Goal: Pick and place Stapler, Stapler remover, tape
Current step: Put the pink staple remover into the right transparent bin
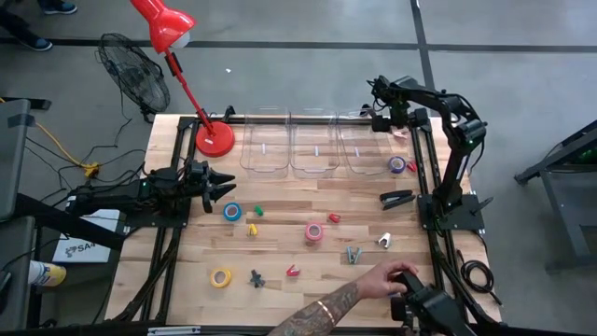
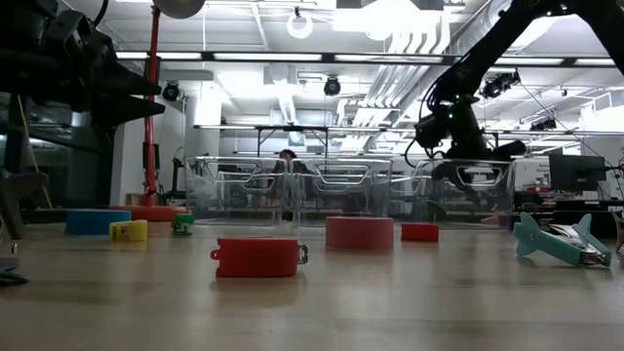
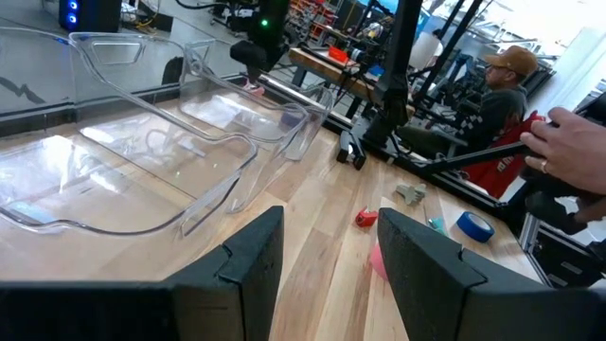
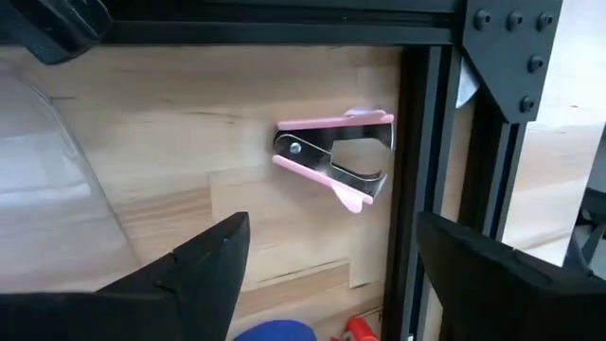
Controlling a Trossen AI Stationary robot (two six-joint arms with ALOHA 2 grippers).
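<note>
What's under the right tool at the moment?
Under the open right tool a pink staple remover lies on the bare table beside the black frame rail. A blue tape roll peeks in at the view's edge, mostly cut off.

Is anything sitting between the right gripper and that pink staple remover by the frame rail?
Nothing visible does. The right gripper hangs open directly over the pink staple remover, which lies alone on bare wood. The black frame rail runs right beside it, at the side rather than in the way.
</note>
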